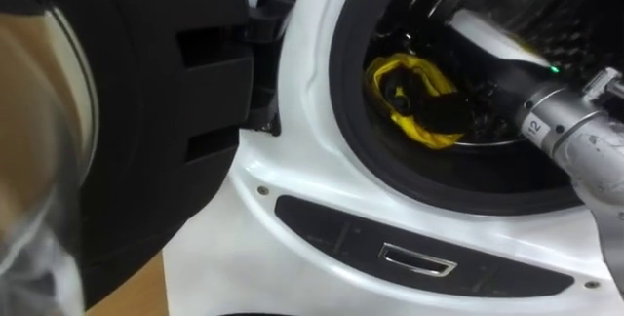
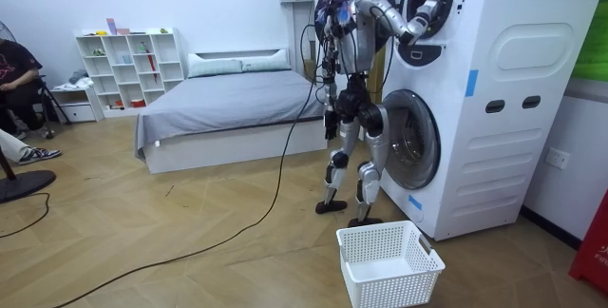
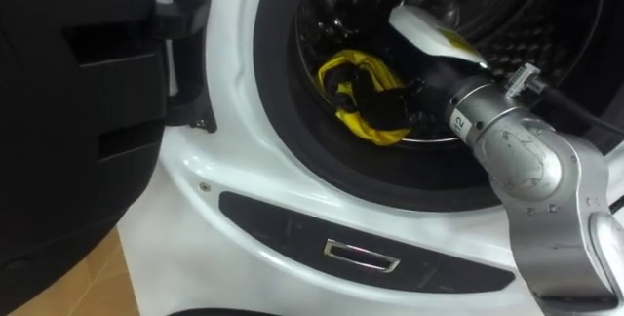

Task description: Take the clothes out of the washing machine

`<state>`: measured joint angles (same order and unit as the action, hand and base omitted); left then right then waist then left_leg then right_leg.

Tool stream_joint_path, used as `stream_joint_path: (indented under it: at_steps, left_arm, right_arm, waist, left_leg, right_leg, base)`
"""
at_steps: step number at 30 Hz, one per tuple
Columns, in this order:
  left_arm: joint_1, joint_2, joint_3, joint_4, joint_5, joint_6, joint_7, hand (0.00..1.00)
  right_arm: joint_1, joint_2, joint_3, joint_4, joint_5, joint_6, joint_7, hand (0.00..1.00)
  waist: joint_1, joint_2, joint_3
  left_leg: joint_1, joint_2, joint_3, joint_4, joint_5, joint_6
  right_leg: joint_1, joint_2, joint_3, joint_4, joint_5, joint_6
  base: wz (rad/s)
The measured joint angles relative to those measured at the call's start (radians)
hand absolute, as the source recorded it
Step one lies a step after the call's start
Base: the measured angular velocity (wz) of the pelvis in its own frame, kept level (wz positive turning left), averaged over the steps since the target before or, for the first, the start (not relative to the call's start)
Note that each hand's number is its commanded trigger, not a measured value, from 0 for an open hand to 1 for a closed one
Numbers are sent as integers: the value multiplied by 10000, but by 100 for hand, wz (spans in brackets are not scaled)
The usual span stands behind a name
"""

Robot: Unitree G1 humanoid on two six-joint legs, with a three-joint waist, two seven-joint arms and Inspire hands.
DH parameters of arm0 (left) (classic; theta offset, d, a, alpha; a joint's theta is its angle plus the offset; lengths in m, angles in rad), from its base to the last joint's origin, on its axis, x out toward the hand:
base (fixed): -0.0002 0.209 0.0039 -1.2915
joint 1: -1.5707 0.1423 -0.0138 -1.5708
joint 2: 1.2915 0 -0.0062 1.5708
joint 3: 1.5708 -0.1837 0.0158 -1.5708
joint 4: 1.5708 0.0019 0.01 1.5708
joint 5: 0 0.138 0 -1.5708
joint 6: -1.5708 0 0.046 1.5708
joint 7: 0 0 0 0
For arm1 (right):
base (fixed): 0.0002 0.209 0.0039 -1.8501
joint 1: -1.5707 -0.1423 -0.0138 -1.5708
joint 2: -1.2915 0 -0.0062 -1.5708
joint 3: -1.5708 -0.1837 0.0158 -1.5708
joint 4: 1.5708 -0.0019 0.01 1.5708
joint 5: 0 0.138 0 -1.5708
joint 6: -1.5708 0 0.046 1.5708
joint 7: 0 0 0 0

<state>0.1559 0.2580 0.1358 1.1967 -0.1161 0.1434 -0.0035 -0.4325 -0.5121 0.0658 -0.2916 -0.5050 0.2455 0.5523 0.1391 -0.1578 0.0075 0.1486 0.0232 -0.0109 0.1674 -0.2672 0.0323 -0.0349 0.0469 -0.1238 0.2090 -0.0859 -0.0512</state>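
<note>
A yellow cloth lies at the front of the drum of the upper washing machine. My right arm comes in from the right, and my right hand is inside the drum, its dark fingers curled into the yellow cloth. The cloth wraps above and below the fingers. In the room view I stand facing the stacked machines with the right arm raised into the upper drum. My left hand hangs low by my side.
The upper machine's round door stands open to the left, its dark inner side facing me. A second washer sits below. A white laundry basket rests on the floor by my feet. A bed and a seated person are behind.
</note>
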Motion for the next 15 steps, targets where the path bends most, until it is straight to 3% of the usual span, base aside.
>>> stream_joint_path:
  at_steps: [4, 7, 8, 9, 15]
  left_arm:
    - [-55, 102, -12, 1, -22, 2, -84, 0]
    - [-72, 170, -12, 0, -21, 1, -100, 0]
    - [-72, 172, -7, -7, -23, 1, -102, 0]
    - [-74, 179, -7, -17, -24, 1, -99, 0]
    - [-95, 265, -48, -155, -85, 0, -61, 0]
  right_arm:
    - [-2, -395, -21, -53, 19, 83, 763, 0]
    - [0, -456, -30, -58, 0, 171, 1162, 0]
    - [0, -458, -29, -47, -24, 181, 1234, 71]
    - [0, -458, -18, -31, -115, 189, 1374, 100]
    - [-3, -455, 156, 59, -466, 405, 1624, 100]
  waist:
    - [-13, -135, 22]
    - [-4, -241, 17]
    - [1, -243, 18]
    - [18, -243, 18]
    - [120, -254, 18]
  left_leg:
    - [21, 4, -119, -2, 1, 0]
    - [47, 9, -139, 2, 1, 0]
    - [65, 10, -140, -2, 1, 1]
    - [114, 9, -138, -15, 1, 1]
    - [213, 15, -198, -9, 1, 0]
  right_leg:
    - [100, -21, -145, -58, 4, 6]
    - [141, -16, -160, -76, 4, 6]
    - [157, -13, -158, -80, 4, 6]
    - [194, -11, -151, -80, 3, 7]
    - [302, -6, -159, -83, 4, 6]
  base:
    - [10]
    - [2]
    - [0]
    - [0]
    - [1]
